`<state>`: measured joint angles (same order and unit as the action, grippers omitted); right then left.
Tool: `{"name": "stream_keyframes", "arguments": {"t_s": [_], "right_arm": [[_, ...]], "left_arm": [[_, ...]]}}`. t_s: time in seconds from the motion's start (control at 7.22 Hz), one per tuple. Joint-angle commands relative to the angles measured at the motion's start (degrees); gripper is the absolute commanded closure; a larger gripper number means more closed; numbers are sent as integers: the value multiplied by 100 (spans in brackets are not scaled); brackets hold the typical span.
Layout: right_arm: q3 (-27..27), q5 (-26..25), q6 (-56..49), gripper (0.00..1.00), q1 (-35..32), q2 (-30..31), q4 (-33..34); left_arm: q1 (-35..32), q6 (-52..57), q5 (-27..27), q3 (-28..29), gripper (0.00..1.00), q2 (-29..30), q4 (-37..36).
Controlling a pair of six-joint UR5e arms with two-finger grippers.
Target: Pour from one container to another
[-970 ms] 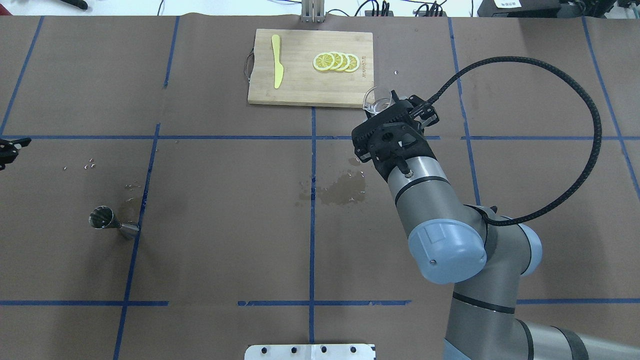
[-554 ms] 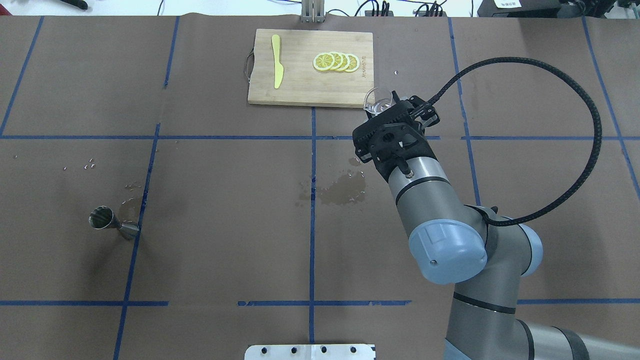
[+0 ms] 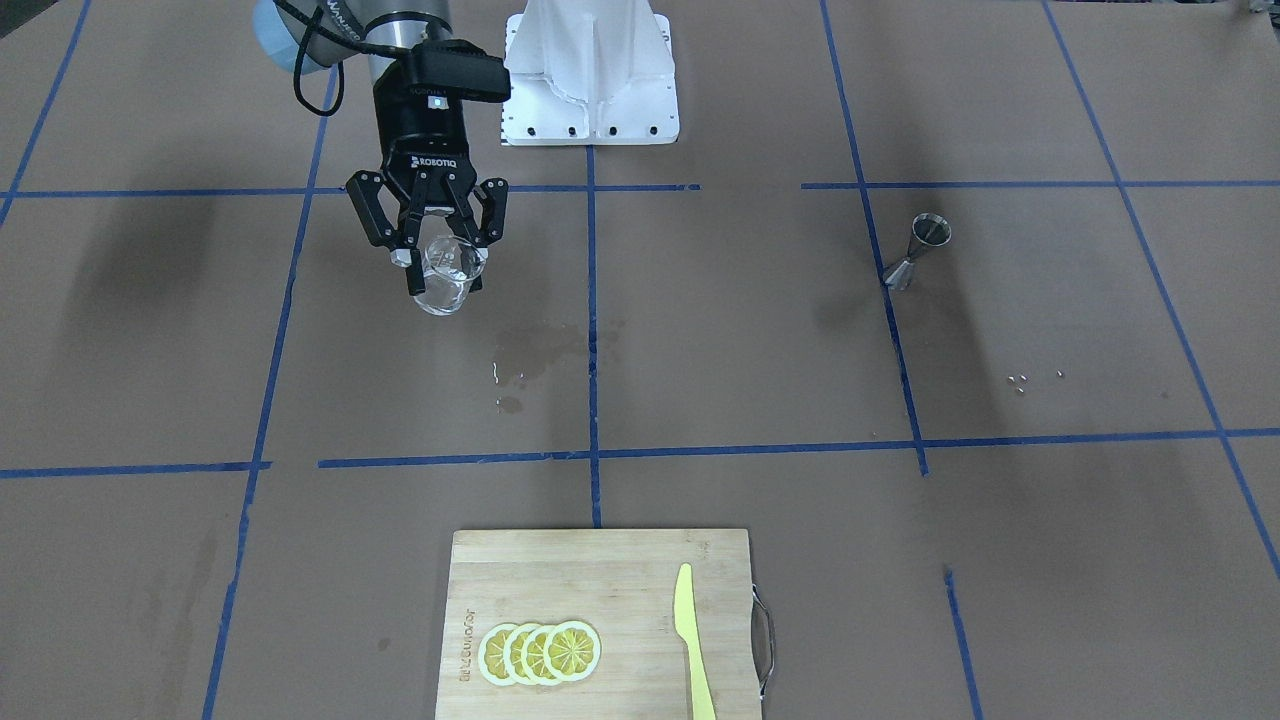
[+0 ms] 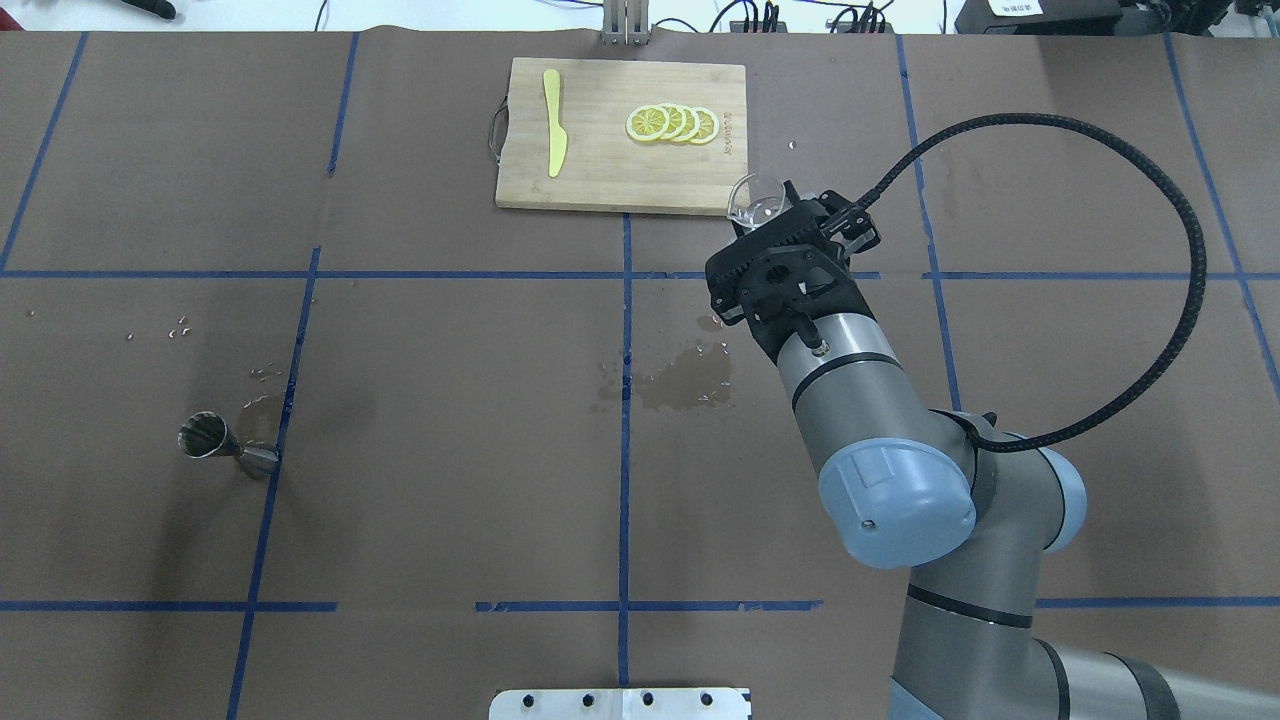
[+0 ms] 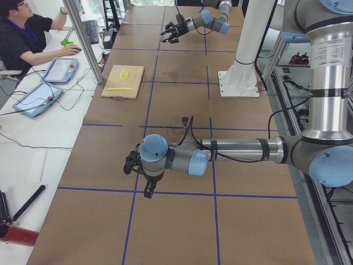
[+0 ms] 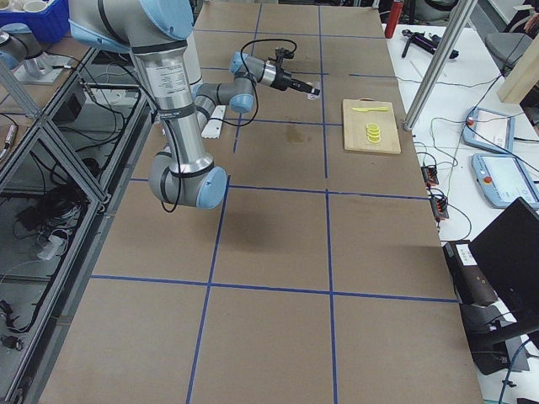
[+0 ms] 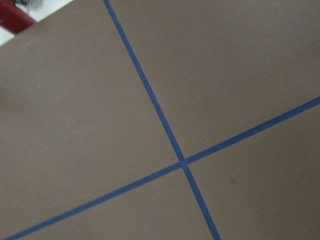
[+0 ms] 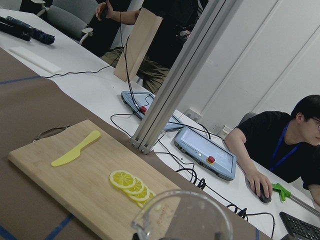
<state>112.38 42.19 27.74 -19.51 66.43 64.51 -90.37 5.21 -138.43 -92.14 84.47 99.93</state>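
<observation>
- The cup [image 3: 443, 280] is small and clear, short and rounded, with a thick base and its mouth up
- The jigger [image 4: 226, 447] is silvery steel, two cones joined at a narrow waist, and it stands on one cone with the open cone on top
- The right hand [image 3: 445, 283] is closed on the cup, its two fingers [image 3: 409, 262] pressing the glass from either side
- The hand holds the cup clear of the counter [image 4: 450, 350], over the right half and nearer the far edge than the near one
- The jigger sits near the counter's left end, well apart from the cup and the right hand
- A wet patch [image 4: 690, 382] darkens the counter near its middle, between cup and jigger but much closer to the cup
- The right wrist view cuts off all of the cup but its rim at the bottom
- Whether the cup holds any liquid cannot be told
- The left hand [image 5: 132, 164] shows only in the left side view, small and dark, so I cannot tell whether it is open or closed
- A board [image 4: 600, 170] with lemon slices [image 4: 672, 123] and a yellow knife [image 4: 553, 122] lies at the far edge
</observation>
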Motion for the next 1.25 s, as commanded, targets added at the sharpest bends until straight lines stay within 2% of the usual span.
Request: {"name": "stream_keyframes", "arguments": {"t_s": [0.0,0.42,0.69,1.11], "right_arm": [[4,0,3,100,0,-25,0],[12,0,38,100,0,10,-17],[39,0,205,100,0,473,-665],[74,-44,1134,100,184,1291,-975]], "left_arm": [[-25,-11,-88,74,0,-45,-961],[-33,32,-52,12,0,105,-1011],[-25,24,-61,-6,0,114,-1011],[-25,24,-70,-32,0,114,-1002]]}}
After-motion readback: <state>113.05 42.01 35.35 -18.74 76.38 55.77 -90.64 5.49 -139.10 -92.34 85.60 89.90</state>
